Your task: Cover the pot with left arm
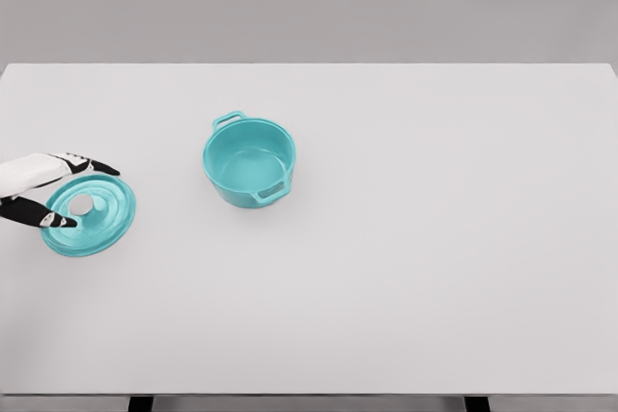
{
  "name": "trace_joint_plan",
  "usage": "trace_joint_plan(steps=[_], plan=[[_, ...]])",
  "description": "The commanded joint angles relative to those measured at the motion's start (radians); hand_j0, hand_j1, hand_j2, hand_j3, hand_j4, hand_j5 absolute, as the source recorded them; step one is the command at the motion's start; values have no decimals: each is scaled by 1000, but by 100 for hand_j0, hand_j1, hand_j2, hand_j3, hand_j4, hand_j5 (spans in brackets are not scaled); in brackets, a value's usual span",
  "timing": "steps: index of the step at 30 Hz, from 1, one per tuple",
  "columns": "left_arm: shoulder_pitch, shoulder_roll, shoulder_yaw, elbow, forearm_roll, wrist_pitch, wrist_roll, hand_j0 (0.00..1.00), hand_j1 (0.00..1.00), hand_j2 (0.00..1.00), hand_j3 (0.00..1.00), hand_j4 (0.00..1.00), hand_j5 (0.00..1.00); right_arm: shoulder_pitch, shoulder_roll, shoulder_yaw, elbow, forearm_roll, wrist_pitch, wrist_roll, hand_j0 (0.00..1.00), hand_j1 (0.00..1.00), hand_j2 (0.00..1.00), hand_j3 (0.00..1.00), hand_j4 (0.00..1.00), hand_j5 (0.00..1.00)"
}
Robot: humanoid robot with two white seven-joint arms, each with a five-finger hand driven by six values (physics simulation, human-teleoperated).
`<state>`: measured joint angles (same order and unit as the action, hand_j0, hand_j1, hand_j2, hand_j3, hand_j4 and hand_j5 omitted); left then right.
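Plainly, scene: white worktop (pixel 406 267) under a grey backdrop, seen from the head camera.
Pot (pixel 250 161): teal, round, upright, uncovered; pale teal inside, nothing visible in it; two loop handles, one at the far-left rim, one at the near-right rim; standing left of the worktop's middle.
Lid (pixel 90 217): same teal, round, raised ring around a small grey knob at its centre; lying near the left edge, well apart from the pot, to its left and nearer the camera.
Writing: none legible on pot or lid.
Left hand (pixel 56 192): white with dark fingertips, entering from the left edge; fingers spread on either side of the knob, over the lid's left part; grip on the knob not closed, contact with the lid uncertain.
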<state>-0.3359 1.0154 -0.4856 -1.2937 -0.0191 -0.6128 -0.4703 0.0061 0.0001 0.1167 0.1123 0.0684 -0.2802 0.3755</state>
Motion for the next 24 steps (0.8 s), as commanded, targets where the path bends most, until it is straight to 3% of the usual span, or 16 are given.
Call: trace_joint_plan(steps=[1, 9, 13, 24], plan=[[0, 0, -5, 4, 10, 2, 1, 86, 86, 86, 86, 86, 86, 0, 0, 0, 0, 1, 0, 0, 100, 100, 100, 100, 100, 100], [0, 2, -8, 5, 10, 2, 1, 86, 86, 86, 86, 86, 86, 0, 0, 0, 0, 1, 0, 0, 100, 100, 100, 100, 100, 100], [-15, -1, -19, 59, -1, 2, 1, 86, 86, 86, 86, 86, 86, 0, 0, 0, 0, 1, 0, 0, 100, 100, 100, 100, 100, 100], [-23, 0, -22, 54, 1, 2, -1, 84, 84, 84, 84, 84, 84, 0, 0, 0, 0, 1, 0, 0, 100, 100, 100, 100, 100, 100]])
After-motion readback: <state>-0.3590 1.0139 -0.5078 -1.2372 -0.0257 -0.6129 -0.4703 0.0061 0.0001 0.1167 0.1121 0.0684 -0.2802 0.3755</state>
